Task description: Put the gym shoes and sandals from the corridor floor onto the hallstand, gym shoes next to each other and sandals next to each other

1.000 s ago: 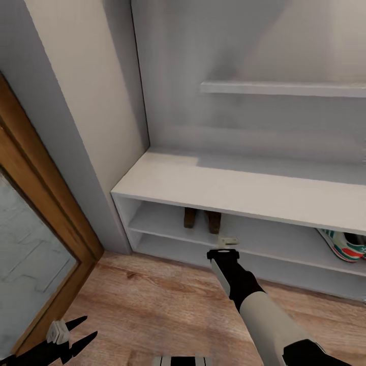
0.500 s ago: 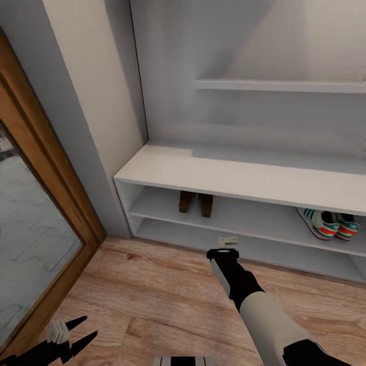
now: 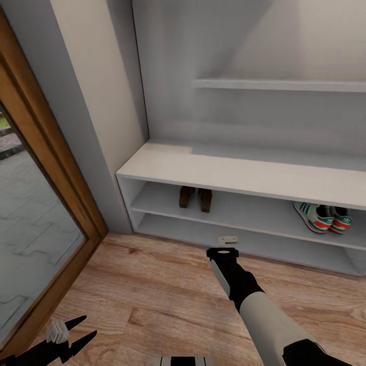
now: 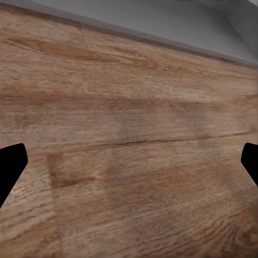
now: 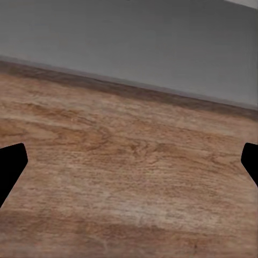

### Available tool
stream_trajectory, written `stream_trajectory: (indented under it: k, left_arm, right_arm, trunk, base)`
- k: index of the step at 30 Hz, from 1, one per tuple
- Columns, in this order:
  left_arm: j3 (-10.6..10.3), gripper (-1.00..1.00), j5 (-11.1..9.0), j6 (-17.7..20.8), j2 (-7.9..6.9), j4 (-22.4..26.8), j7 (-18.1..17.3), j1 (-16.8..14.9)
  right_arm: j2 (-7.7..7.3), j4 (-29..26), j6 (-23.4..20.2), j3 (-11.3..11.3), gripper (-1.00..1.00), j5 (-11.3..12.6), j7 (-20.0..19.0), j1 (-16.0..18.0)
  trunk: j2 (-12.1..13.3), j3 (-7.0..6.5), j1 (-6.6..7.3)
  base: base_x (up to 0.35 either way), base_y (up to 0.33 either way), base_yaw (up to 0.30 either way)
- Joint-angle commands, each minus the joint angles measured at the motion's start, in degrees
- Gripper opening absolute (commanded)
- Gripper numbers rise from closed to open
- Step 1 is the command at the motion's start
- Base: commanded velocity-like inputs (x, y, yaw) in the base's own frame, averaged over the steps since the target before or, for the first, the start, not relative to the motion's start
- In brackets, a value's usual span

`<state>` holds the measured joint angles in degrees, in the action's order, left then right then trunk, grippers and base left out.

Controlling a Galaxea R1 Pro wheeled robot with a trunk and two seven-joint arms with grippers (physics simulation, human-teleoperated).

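Observation:
The light-grey hallstand [image 3: 229,175] stands against the wall ahead. On its upper inner shelf the two dark-brown sandals [image 3: 193,198] sit side by side. Further right on the same shelf, the two cream gym shoes [image 3: 321,217] with green stripes and red accents also sit side by side. My right arm reaches forward over the corridor floor [image 3: 152,284], short of the rack's base. In the right wrist view my right gripper [image 5: 129,166] is open, with bare planks and the rack's grey base between its fingers. My left gripper [image 3: 90,327] is open and empty, low over the floor.
A glass door in a wooden frame [image 3: 66,168] runs along the left side. A grey wall shelf [image 3: 279,85] hangs above the bench top. The rack's lowest shelf [image 3: 254,244] holds nothing.
The camera has backed away from the rack, so both gym shoes and more floor now show. Both arms hold the same pose in the picture.

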<state>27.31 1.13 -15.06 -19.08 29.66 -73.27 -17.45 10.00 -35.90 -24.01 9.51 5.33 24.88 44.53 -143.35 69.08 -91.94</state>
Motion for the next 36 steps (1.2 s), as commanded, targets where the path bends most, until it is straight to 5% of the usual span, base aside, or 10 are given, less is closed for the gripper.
stream_trajectory:
  k: [1, 17, 33, 36]
  left_arm:
    - [0.2, 1.0, 0.12, -0.31, 0.01, -0.03, -0.21, -0.04]
    - [0.37, 1.0, 0.11, -0.32, 0.02, -0.05, -0.21, -0.04]
    - [0.43, 1.0, 0.13, -0.39, 0.01, 0.82, -0.21, -0.04]
    - [0.5, 1.0, 0.11, -0.34, 0.01, 0.9, -0.21, -0.04]
  right_arm:
    - [0.0, -0.05, -0.14, 0.17, 1.0, 0.56, 0.48, 0.03]
    - [0.0, 4.47, 4.96, 0.3, 1.0, 0.62, 0.43, -0.06]
    - [0.0, 17.29, 21.4, 0.57, 1.0, 0.42, -0.31, -0.06]
    - [0.0, 19.24, 22.6, 0.59, 1.0, 0.26, -4.0, -0.06]
  trunk:
    - [-0.02, 0.03, 0.01]
    - [-0.02, -0.36, 0.01]
    - [-0.02, -0.36, 0.01]
    - [-0.02, -0.36, 0.01]
  base:
    - [-0.001, 0.0, -0.037]
    - [-0.141, 0.0, -0.067]
    - [-0.209, 0.0, 0.0]
    - [-0.004, 0.0, 0.0]
